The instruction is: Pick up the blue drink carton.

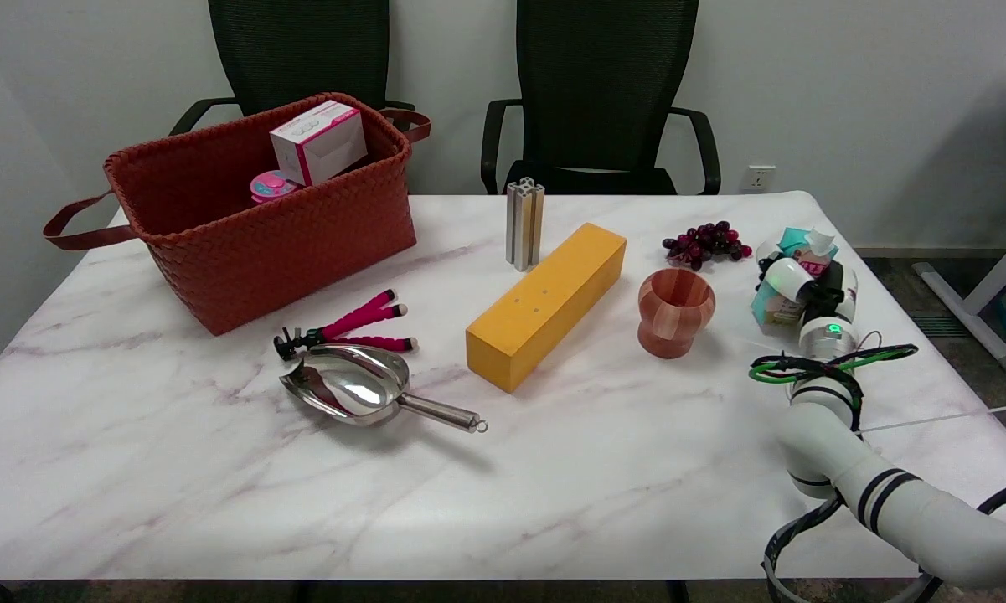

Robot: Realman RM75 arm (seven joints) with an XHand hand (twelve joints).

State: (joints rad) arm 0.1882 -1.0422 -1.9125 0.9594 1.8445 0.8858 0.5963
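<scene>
Now, in the head view, the right hand (807, 283) is far over on the right side of the marble table (553, 502). Its fingers are wrapped around the blue drink carton (796, 251) and pinch it from both sides. The carton leans to one side in the hand, and its white cap points up. It cannot be told if the carton's bottom touches the table or not.

Just to the left of the hand and a bit behind it lies a bunch of dark grapes (705, 241). To the left of the hand, near it, stands a round wooden cup (675, 311). Past the cup, farther left, a long yellow block (546, 303) lies on a slant. Behind the block a short grey metal post (523, 223) stands up straight.

Well to the left of the hand, a shiny metal scoop (360, 390) rests with its handle pointing toward the hand. A small pink and black tripod (352, 327) lies right behind the scoop, touching it. Farthest left and toward the back sits a red woven basket (301, 239). A pink and white box (319, 141) leans inside it, next to a round pink thing (270, 185).

Two black chairs (605, 100) stand behind the table.
</scene>
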